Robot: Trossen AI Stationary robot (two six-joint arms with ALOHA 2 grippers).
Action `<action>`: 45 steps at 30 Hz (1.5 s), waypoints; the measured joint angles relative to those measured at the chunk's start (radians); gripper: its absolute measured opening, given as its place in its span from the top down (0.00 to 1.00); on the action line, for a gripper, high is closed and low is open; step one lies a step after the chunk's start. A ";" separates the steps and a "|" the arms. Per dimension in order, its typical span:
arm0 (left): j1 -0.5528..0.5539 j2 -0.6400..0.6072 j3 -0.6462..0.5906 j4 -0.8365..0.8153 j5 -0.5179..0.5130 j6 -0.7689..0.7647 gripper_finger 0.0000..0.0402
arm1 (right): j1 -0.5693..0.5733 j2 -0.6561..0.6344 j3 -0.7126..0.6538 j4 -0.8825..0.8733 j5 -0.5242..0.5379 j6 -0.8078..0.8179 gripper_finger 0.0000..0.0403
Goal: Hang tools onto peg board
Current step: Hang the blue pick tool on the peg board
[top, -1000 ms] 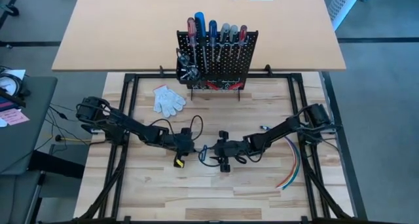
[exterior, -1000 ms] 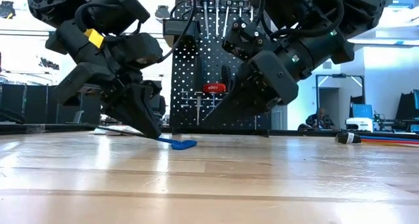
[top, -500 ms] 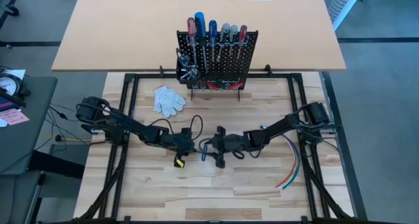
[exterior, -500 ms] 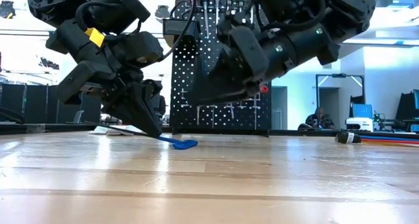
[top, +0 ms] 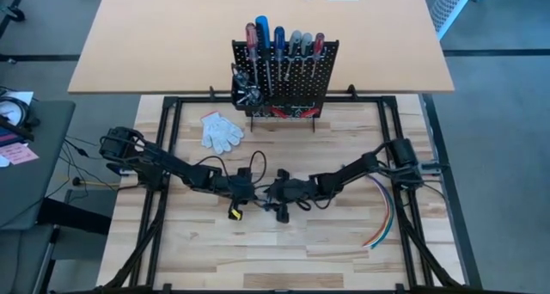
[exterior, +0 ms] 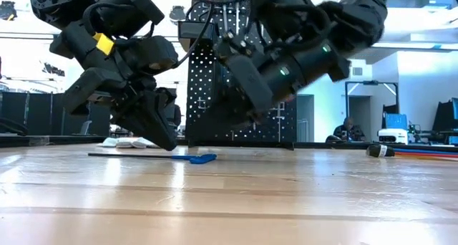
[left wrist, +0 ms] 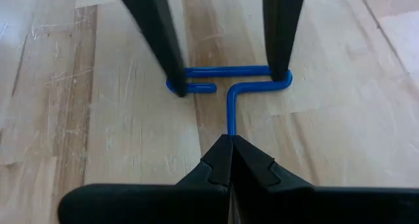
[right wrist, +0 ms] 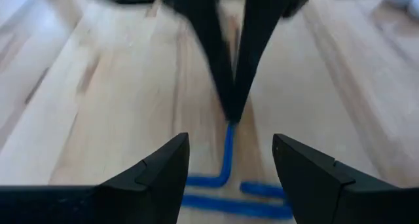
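Left end effector (left wrist: 230, 140) pinching blue tool (left wrist: 230, 96) shaft, flat on table | right end effector (right wrist: 229, 155) spread

A: Straight down on the wooden table (top: 189, 242), and the peg board (top: 285, 77) stands upright at its far edge; screwdrivers (top: 262, 34) with red, blue and grey handles hang along the top row; red-handled pliers (top: 292, 112) sit at its foot.

B: White gloves (top: 222, 131) lie just in front of the peg board, off toward the left arm's side; coloured wires (top: 384, 212) curl well away on the other side.

A: And well in front of the peg board, the left gripper (top: 250, 191) and right gripper (top: 277, 193) meet nose to nose; too small from up here to read either one's fingers.
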 joint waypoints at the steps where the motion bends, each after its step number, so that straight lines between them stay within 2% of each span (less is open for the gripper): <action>1: 0.000 0.000 0.000 -0.003 -0.005 0.000 1.00 | -0.002 -0.002 0.012 -0.017 0.000 0.000 0.43; 7: -0.002 -0.012 0.000 -0.048 -0.057 -0.008 1.00 | -0.005 0.011 0.029 -0.022 -0.010 -0.001 0.44; 14: -0.009 -0.084 0.004 -0.105 -0.074 -0.017 1.00 | -0.013 0.098 0.069 -0.023 -0.040 -0.015 0.54; 17: -0.026 -0.143 0.004 -0.179 -0.114 -0.038 1.00 | -0.016 0.116 0.132 -0.139 -0.035 -0.017 0.62; 20: -0.064 -0.208 0.004 -0.272 -0.191 -0.069 1.00 | -0.019 0.116 0.179 -0.269 -0.030 -0.027 0.76; 23: -0.117 -0.266 0.005 -0.333 -0.281 -0.112 1.00 | -0.022 0.116 0.180 -0.296 -0.011 -0.027 0.94; 24: -0.137 -0.285 0.004 -0.364 -0.308 -0.129 1.00 | -0.021 0.116 0.180 -0.298 -0.011 -0.027 0.96; 33: -0.354 -0.325 -0.063 -0.407 -0.558 -0.313 1.00 | -0.021 0.119 0.169 -0.240 -0.011 -0.018 0.99; 39: -0.388 -0.316 -0.175 -0.220 -0.575 -0.399 0.97 | -0.021 0.122 0.169 -0.197 -0.017 0.007 1.00; 45: -0.387 -0.317 -0.275 -0.082 -0.531 -0.413 0.84 | -0.019 0.123 0.167 -0.165 -0.021 0.008 1.00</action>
